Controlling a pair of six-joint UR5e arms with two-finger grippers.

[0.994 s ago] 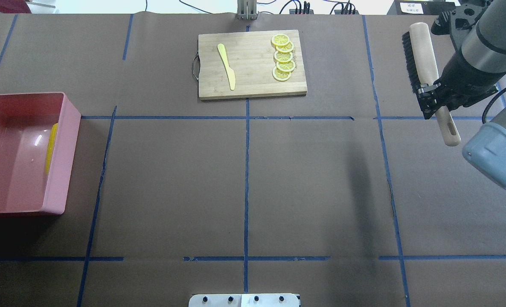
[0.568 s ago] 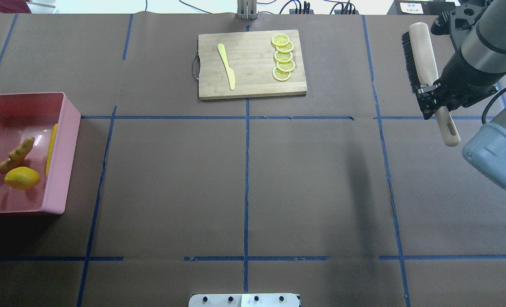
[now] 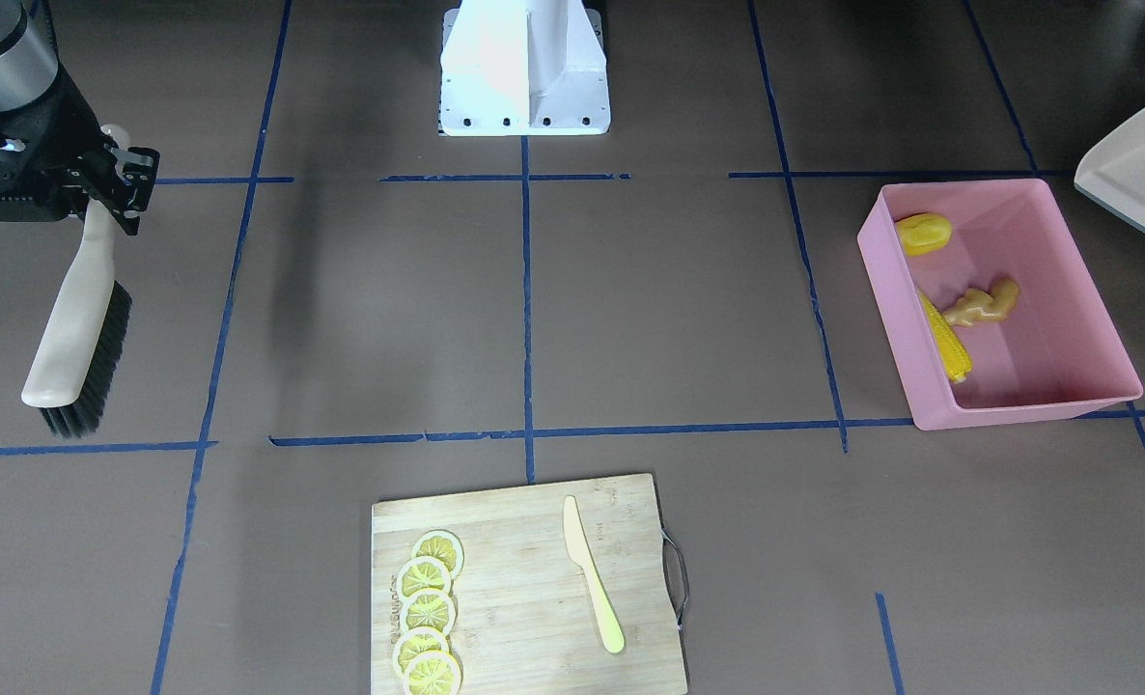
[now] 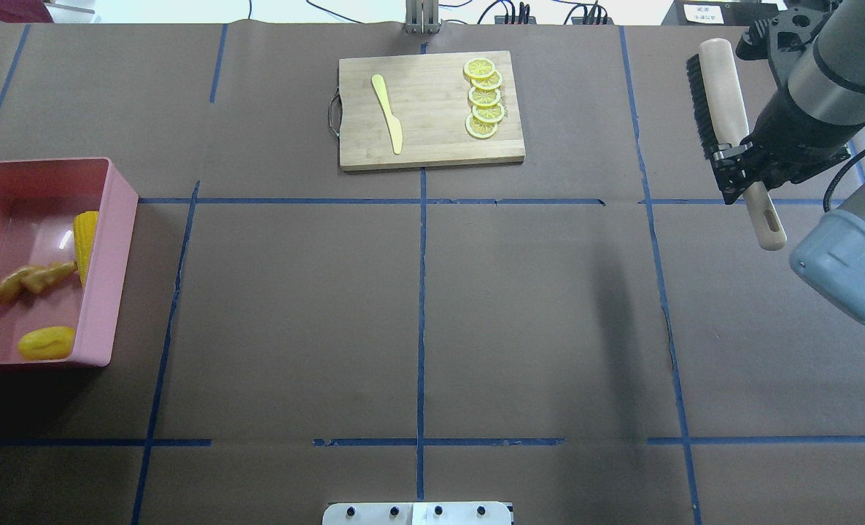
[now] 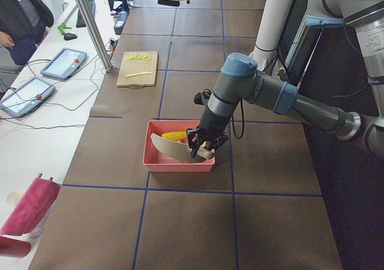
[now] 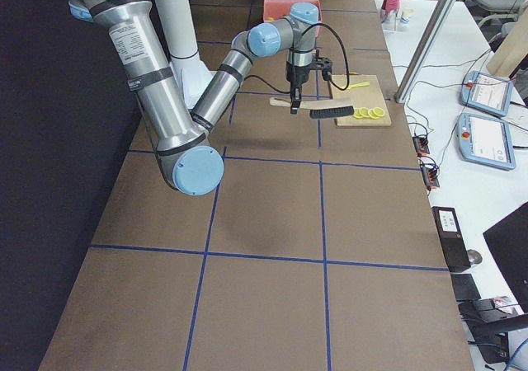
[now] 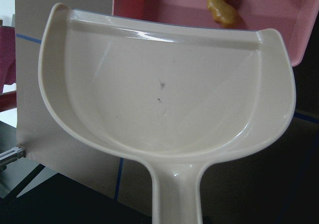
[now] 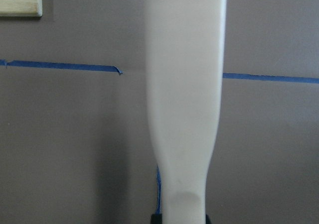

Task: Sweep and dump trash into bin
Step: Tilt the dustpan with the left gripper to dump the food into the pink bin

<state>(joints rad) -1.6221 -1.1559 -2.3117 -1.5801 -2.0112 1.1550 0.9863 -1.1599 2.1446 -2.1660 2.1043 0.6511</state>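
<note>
Well, the corn cob (image 3: 944, 338), ginger root (image 3: 983, 304) and lumpy yellow vegetable (image 3: 923, 234) all lie inside the pink bin (image 3: 1036, 405), so the dumping looks done. The left tool (image 5: 200, 149) hangs an empty dustpan (image 7: 164, 94) at the bin's edge, though I cannot tell its grip. The right tool (image 3: 109, 193), clamped on the hand brush (image 3: 75, 328), holds it well aside.

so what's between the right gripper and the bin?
Nothing. Overhead: only bare table and blue tape between right gripper, holding the brush, and bin; cutting board sits farther back.

Overhead, front-facing cameras look down on bench (image 4: 549, 328) from opposite sides, sharing bin (image 4: 111, 255); wrist cameras peer close past left end effector (image 5: 199, 150), right end effector (image 4: 742, 171) along dustpan (image 7: 164, 94), brush (image 8: 184, 109).
</note>
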